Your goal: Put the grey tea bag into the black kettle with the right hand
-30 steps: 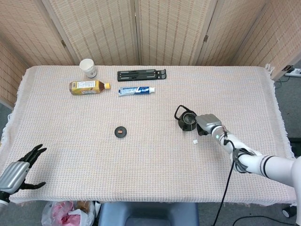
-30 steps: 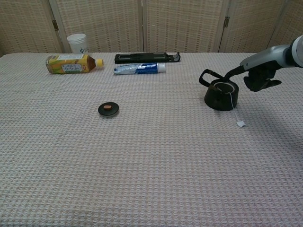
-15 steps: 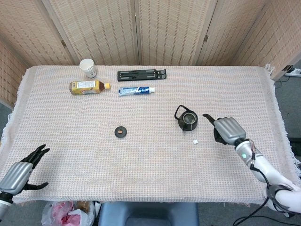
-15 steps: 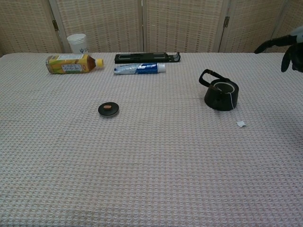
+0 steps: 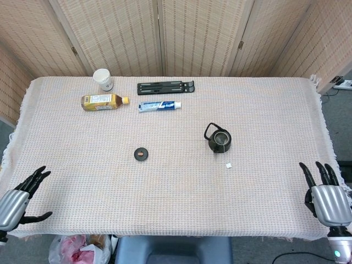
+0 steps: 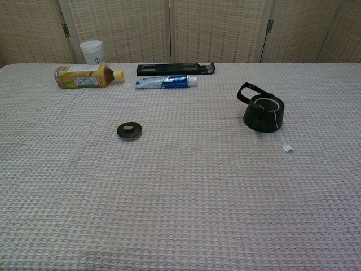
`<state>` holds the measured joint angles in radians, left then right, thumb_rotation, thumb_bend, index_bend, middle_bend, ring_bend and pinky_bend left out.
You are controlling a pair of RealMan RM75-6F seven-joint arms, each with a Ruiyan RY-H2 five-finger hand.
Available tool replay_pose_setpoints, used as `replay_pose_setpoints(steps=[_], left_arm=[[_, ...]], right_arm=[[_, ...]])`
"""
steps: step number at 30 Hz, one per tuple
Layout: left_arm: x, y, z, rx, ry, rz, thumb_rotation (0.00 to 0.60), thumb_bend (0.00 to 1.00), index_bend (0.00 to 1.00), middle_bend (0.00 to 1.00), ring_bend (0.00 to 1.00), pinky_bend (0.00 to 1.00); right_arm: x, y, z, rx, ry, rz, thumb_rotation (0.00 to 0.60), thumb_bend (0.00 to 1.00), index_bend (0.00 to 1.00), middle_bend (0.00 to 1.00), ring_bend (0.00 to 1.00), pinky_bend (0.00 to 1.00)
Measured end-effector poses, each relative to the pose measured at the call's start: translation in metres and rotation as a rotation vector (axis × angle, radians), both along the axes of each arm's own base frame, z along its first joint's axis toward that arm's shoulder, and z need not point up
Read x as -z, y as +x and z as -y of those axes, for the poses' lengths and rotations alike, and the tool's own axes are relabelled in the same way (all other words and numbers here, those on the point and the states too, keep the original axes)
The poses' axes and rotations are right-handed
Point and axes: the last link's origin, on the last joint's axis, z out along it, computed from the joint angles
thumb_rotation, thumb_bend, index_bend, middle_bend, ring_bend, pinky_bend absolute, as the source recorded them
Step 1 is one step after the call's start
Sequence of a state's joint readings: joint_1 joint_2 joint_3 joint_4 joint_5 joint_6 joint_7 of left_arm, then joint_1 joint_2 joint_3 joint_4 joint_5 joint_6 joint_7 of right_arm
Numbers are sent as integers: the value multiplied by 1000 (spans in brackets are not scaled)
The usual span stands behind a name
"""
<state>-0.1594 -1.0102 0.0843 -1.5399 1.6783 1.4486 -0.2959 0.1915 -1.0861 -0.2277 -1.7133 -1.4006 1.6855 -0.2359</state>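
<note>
The tabletop [image 5: 165, 181] stretched wide under its woven cloth, and you had both arms parked off its near edge. Your right robot hand [image 5: 328, 198] sat at the near right corner, fingers spread and holding nothing; your left robot hand [image 5: 15, 201] mirrored it at the near left corner, fingers apart and empty too. Neither one showed in the chest view.

The black kettle [image 6: 263, 111] stood upright right of centre, lid off, with a thin string running over its rim down to a small white tag [image 6: 287, 148] lying on the cloth just beside it. That read as the grey tea bag already inside the kettle, so I judged the placing step done and the task close to finished. If anything was left for you, it was only to keep that right robot hand clear of the string.

The bag itself was hidden inside the kettle; neither view showed it plainly. The small black lid [image 6: 129, 130] lay well apart to the left, and what its orange centre was could not be made out.
</note>
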Motion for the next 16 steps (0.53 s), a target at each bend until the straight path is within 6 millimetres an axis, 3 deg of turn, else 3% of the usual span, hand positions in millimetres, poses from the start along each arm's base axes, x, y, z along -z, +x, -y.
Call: replay_pose_setpoints(steps=[3,16], left_arm=[[3,1,1,7,2,-22,600,104,0,7,143,328],[9,2,9,19,1,-51,600,103,0,7,143,328]], right_arm=[[0,-1,-7,-14,3,16,600,281,0,0,0,0],[-5,-4,-11,29,27,51,600,275,0,0,0,0]])
